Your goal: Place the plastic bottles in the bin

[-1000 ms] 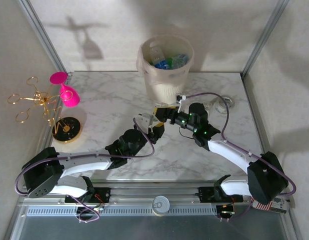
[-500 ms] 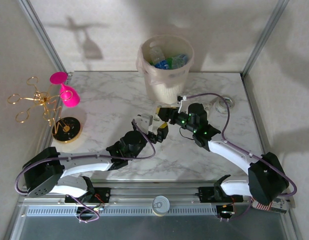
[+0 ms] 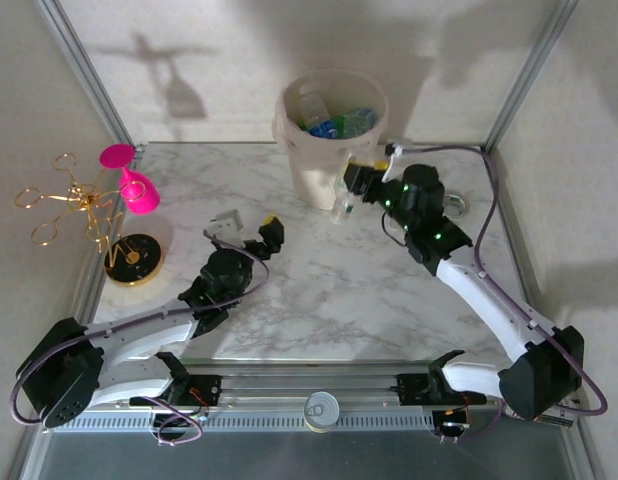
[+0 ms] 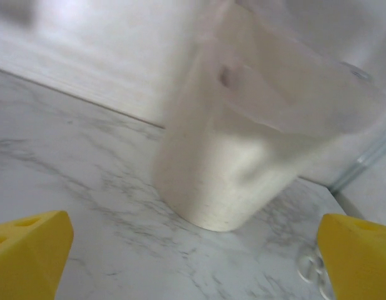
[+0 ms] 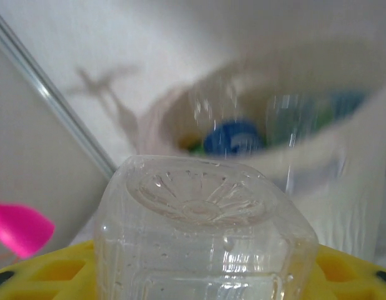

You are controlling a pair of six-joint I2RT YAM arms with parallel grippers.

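Yellow-padded right tool (image 3: 351, 183) clamps a clear bottle (image 3: 341, 205) near its base, poised just beside the bin (image 3: 314, 170) wall, presumably to clear the rim before release. Left tool (image 3: 247, 228), jaws wide and empty, hovers above the tabletop (image 3: 319, 300), well apart. Right wrist view adds the bottle's ribbed base and a blue-labelled bottle (image 5: 233, 137) inside the bin; overhead view gives both tools' spacing.

Clear bottle (image 3: 341, 207) from left claw (image 3: 247, 228) to right claw (image 3: 350, 186), now up beside bin (image 3: 289, 130).
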